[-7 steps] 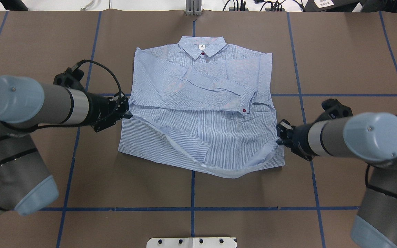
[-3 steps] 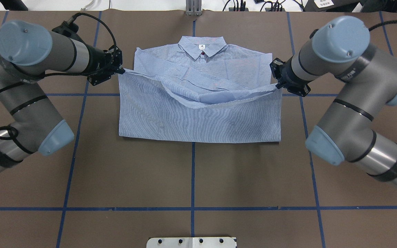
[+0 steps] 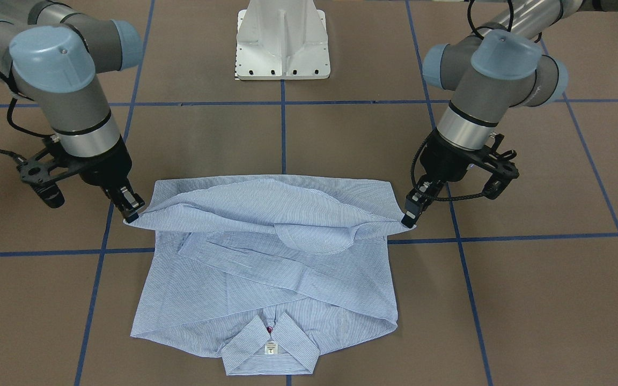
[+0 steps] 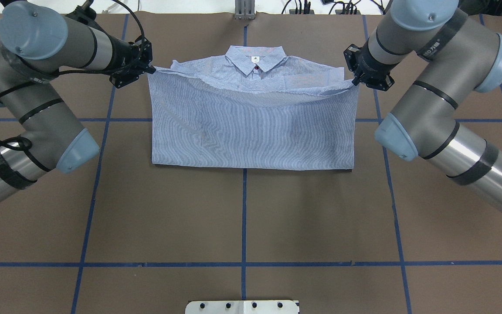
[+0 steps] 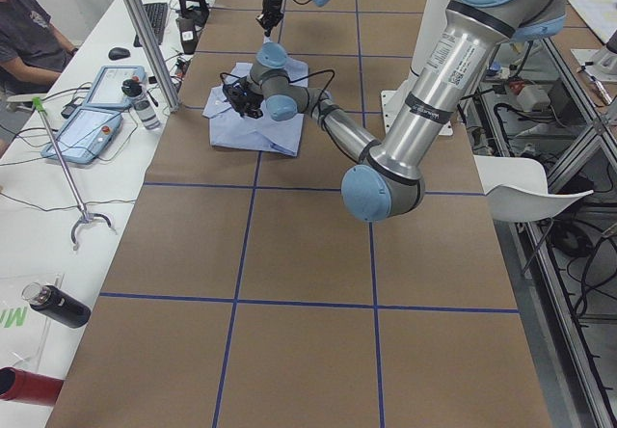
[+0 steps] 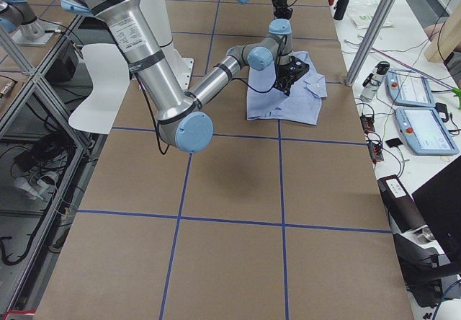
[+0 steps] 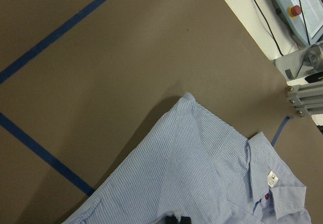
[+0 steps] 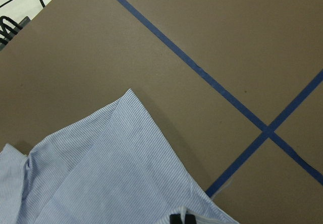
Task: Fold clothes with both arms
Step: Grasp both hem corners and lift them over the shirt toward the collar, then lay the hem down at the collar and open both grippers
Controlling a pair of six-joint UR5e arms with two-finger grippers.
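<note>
Aloft, shirt hem (image 4: 255, 111) between both tools (image 4: 151, 68) (image 4: 356, 82)

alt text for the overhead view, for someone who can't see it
A light blue striped shirt lies half folded on a brown table: the robot's left gripper and right gripper each pinch a hem corner, lifted over the body just short of the collar. The raised edge sags in the middle.
</note>
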